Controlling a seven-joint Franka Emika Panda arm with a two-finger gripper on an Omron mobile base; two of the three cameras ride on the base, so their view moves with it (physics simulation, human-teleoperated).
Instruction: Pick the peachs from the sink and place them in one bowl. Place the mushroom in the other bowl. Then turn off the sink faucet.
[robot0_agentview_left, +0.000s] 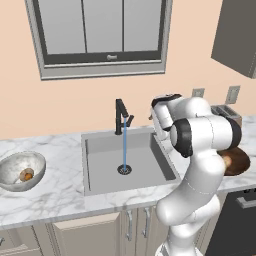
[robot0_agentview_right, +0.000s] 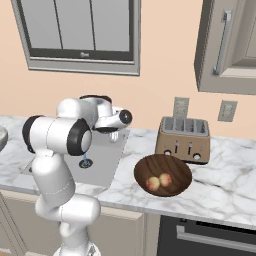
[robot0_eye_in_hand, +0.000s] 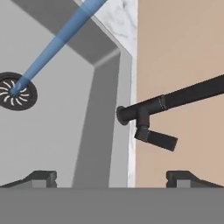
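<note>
Two bowls on the marble counter (robot0_agentview_left: 60, 187), one at each end. Far left: grey speckled bowl (robot0_agentview_left: 15, 167) with the mushroom (robot0_agentview_left: 27, 174) lying inside it. Next right: sink (robot0_agentview_left: 102, 170), set into the counter, basin holding nothing but the drain (robot0_agentview_left: 124, 169). Black faucet (robot0_agentview_left: 121, 116) stands at the back rim; blue water stream (robot0_agentview_left: 124, 145) falls straight from spout to drain, so water is on. Lever (robot0_eye_in_hand: 156, 139) sticks out from the side of the faucet post, seen close in the hand view. Gripper (robot0_eye_in_hand: 111, 178) sits near the faucet, above the sink's back right corner, pointed at the post and lever; fingers (robot0_eye_in_hand: 40, 178) spread wide, one on each side of the lever in that view, nothing between them, no contact with faucet. Right of the sink: arm, then wooden bowl (robot0_agentview_right: 162, 161) with both peaches (robot0_agentview_right: 159, 182) resting side by side in it, touching or nearly so. Toaster (robot0_agentview_right: 183, 138) just behind that bowl, against the wall
</note>
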